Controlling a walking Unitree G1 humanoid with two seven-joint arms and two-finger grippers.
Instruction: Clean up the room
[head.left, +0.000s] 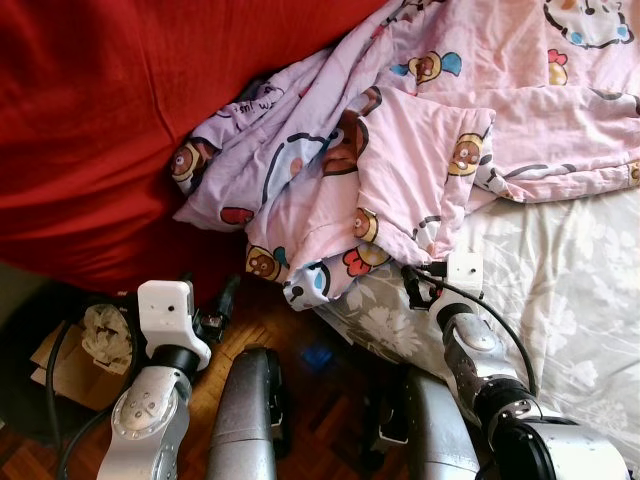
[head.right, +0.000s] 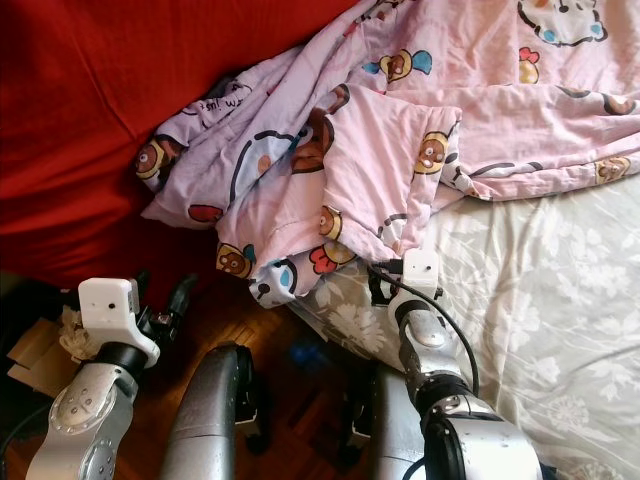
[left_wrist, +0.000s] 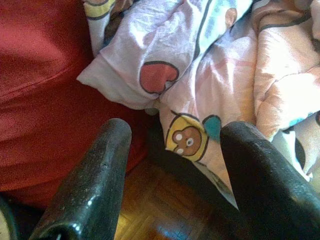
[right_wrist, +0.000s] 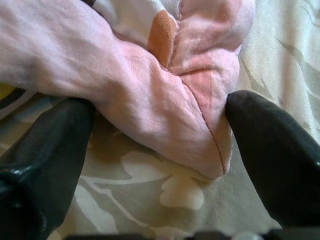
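A pink cartoon-print blanket (head.left: 400, 150) lies bunched across the bed, and its edge hangs over the bed's corner toward the floor. My right gripper (right_wrist: 160, 107) rests on the floral sheet (head.left: 560, 290), open. One folded corner of the blanket (right_wrist: 200, 145) lies between its fingers, which stand wide on either side. High above the wooden floor, my left gripper (left_wrist: 177, 135) is open with nothing between its fingers. It points at the hanging blanket edge (left_wrist: 190, 135) from a short distance.
A large red cover (head.left: 90, 130) fills the left side beside the bed. Cardboard and crumpled paper (head.left: 70, 370) sit in a black round bin at lower left. A small blue object (head.left: 318, 356) lies by the bed corner.
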